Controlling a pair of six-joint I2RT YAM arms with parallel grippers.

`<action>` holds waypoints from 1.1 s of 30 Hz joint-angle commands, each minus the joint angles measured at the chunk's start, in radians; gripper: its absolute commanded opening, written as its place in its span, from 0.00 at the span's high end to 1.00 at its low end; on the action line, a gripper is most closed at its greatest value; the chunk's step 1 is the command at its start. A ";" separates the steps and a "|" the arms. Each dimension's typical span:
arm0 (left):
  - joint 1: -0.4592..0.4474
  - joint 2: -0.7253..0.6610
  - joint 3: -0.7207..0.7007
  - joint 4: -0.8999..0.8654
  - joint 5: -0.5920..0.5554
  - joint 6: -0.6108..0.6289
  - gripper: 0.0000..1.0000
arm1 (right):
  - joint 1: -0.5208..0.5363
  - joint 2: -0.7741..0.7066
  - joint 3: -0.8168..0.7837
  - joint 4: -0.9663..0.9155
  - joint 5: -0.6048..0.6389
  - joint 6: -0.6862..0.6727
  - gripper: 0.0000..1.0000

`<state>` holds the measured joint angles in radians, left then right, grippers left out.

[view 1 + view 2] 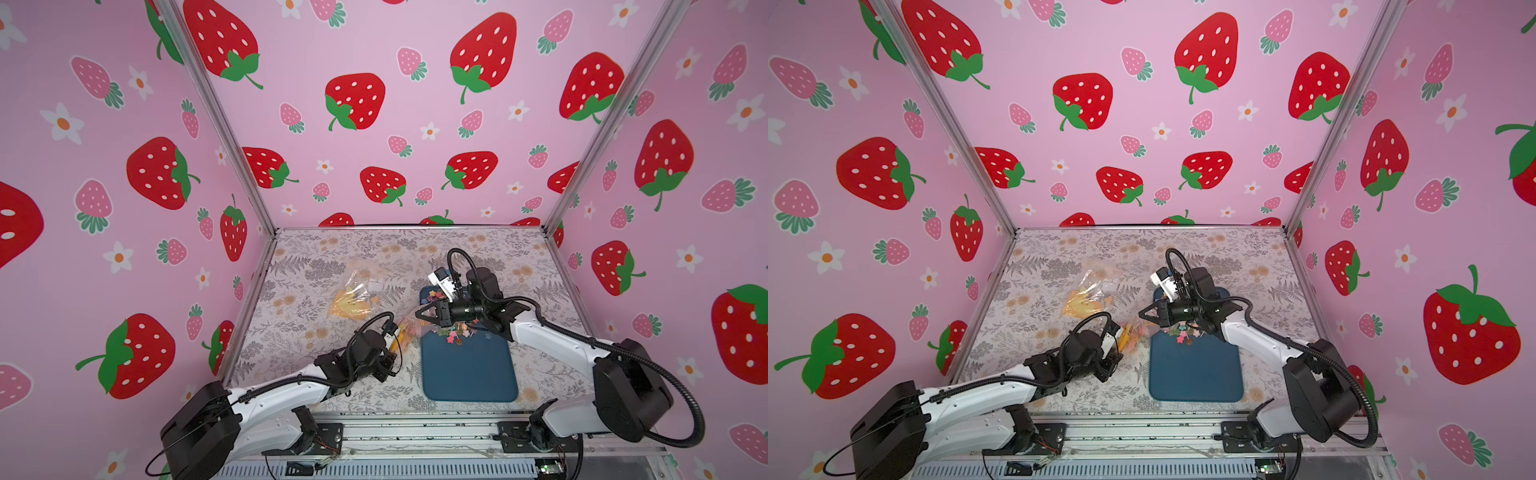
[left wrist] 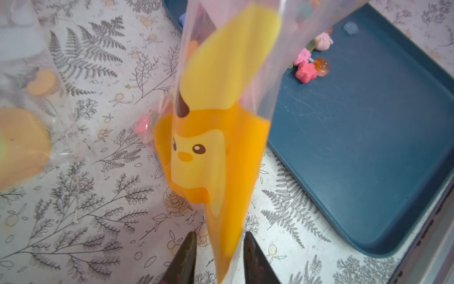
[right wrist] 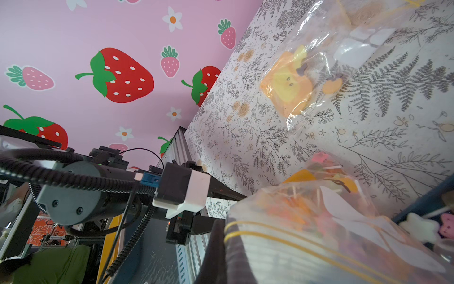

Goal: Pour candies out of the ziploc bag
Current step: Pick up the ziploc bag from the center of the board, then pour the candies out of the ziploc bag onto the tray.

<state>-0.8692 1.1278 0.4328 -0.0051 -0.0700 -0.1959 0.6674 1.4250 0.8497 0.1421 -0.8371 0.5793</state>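
**A:** What takes up most of the scene?

**B:** The floral worktop (image 1: 316, 257). A dark blue tray (image 1: 469, 374) lies flat on it on the right arm's side.

**A:** Anything on the other side?

**B:** A second bag (image 1: 353, 295), clear with an orange and yellow print, lies crumpled on the worktop well beyond the left arm.

**A:** And the ziploc bag?

**B:** The ziploc bag (image 1: 409, 330) is lifted off the worktop and stretched between the two arms. Its mouth is over the far-left part of the tray. In the left wrist view its yellow cartoon-face print (image 2: 199, 152) faces the camera.

**A:** Who has hold of it?

**B:** The right gripper (image 1: 420, 316) is clamped on the zip rim at the mouth. In the left gripper (image 2: 219, 236) the fingers stand a little apart with the bag's bottom end running between them. I cannot tell whether they actually pinch the film.

**A:** Where are the candies?

**B:** Some are in a small heap (image 1: 457, 332) on the tray just under the right gripper. They are pink, orange and pale pieces, some on white sticks. A few more (image 1: 434, 296) are at the tray's far end. The rest (image 3: 294, 209) are inside the bag, bunched away from the mouth.
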 commanded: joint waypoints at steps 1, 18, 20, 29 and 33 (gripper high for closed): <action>0.003 0.022 0.036 -0.004 0.029 -0.002 0.60 | -0.004 -0.011 -0.001 0.049 -0.014 -0.003 1.00; 0.003 -0.044 0.071 -0.100 -0.005 0.009 1.00 | -0.003 -0.009 -0.009 0.046 -0.011 -0.010 1.00; 0.004 -0.074 0.123 -0.172 -0.011 0.046 1.00 | -0.004 -0.013 -0.012 0.030 -0.010 -0.026 1.00; 0.003 -0.109 0.398 -0.419 -0.014 0.215 1.00 | -0.011 -0.075 -0.072 -0.070 0.081 -0.121 1.00; 0.003 -0.074 0.465 -0.430 -0.001 0.247 1.00 | -0.020 -0.113 -0.119 -0.088 0.114 -0.137 1.00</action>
<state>-0.8684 1.0382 0.8360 -0.4015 -0.0742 -0.0097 0.6575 1.3506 0.7547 0.0803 -0.7628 0.4824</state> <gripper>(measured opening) 0.047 0.041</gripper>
